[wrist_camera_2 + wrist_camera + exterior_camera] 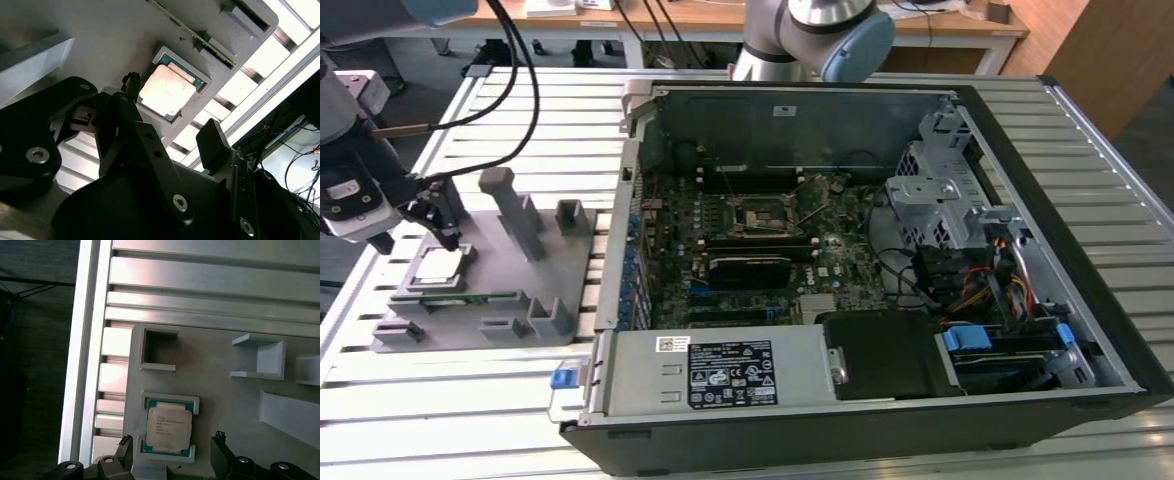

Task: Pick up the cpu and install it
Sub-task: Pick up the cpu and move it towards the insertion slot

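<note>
The cpu [168,427] lies flat, metal top up, in a shallow square pocket of a grey parts holder [220,400]. In the exterior view the holder sits on the slatted metal bench [520,130], at that view's left of the open computer case [1067,200].

The claw [171,438] hangs over the chip with its jaws spread wider than the chip and nothing between them. In both wrist views one black fingertip [131,80] stands off one edge of the cpu and the other off the opposite edge. Whether either tip touches the holder I cannot tell.

A thin green memory stick [454,298] lies in a slot of the holder just beside the cpu pocket. Grey posts and brackets rise from the rest of the holder.

Inside the case the motherboard [720,290] lies exposed, with the square socket frame [761,213] near its middle, well apart from the chip.
</note>
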Robot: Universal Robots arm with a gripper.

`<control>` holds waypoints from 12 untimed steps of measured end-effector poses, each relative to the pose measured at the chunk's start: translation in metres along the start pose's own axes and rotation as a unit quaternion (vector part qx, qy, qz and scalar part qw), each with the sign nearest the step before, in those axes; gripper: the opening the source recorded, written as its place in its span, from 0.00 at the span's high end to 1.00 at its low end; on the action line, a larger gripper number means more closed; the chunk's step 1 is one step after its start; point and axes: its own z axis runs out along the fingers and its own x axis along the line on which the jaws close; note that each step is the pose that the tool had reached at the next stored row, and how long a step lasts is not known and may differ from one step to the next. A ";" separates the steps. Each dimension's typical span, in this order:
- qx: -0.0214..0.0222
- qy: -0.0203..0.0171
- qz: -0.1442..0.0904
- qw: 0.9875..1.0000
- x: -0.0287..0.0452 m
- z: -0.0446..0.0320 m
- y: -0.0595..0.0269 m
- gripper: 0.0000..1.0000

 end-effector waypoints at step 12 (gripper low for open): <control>0.005 0.000 0.002 1.000 0.0013 0.0149 0.0036 0.28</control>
